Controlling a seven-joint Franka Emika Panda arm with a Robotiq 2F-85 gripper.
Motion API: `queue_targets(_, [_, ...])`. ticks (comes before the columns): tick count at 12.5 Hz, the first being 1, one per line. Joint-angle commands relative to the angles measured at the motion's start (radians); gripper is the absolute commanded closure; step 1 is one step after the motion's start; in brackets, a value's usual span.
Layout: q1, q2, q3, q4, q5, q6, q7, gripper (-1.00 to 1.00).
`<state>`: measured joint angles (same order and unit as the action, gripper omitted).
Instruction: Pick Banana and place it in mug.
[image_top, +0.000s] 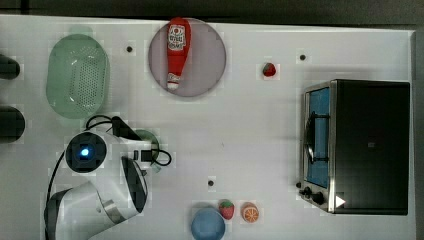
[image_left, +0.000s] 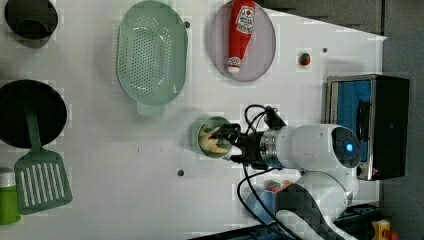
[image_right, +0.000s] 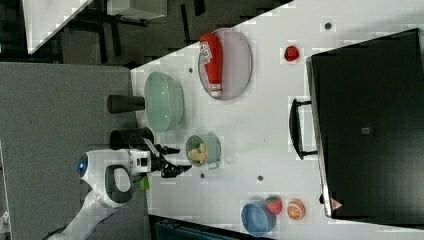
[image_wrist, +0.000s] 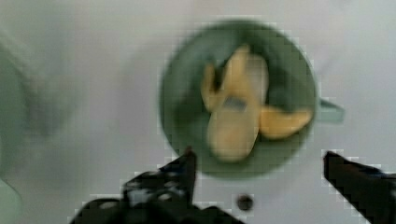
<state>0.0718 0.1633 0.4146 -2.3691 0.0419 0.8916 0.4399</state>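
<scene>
Wrist view: banana (image_wrist: 238, 109) lying inside the mug (image_wrist: 187, 116), hand (image_wrist: 259, 165) spread wide and empty just above the rim, so best lifted straight up without clipping the rim. Left view: hand (image_left: 231, 143) beside the mug (image_left: 197, 137), forearm reaching level from the left view's right. Right view: mug (image_right: 214, 145) upright on the bench (image_right: 250, 130), between colander (image_right: 164, 101) and blue bowl (image_right: 256, 218).

overhead top view, wrist view close above mug (image_wrist: 238, 98)

A ketchup bottle (image_top: 176, 52) lies on a grey plate (image_top: 210, 57) at twelve o'clock, a green colander (image_top: 77, 75) at ten, toaster oven (image_top: 367, 145) at three, blue bowl (image_top: 207, 225) at six.
</scene>
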Motion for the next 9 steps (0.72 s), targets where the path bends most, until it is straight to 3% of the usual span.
queue_targets(1, [-0.006, -0.046, -0.016, 0.008, -0.013, -0.005, 0.024, -1.00])
queue_targets(4, [-0.016, -0.132, -0.063, 0.040, -0.010, -0.097, 0.020, -1.00])
queue_targets(9, [-0.033, -0.322, -0.232, 0.201, -0.010, -0.462, -0.142, -1.00])
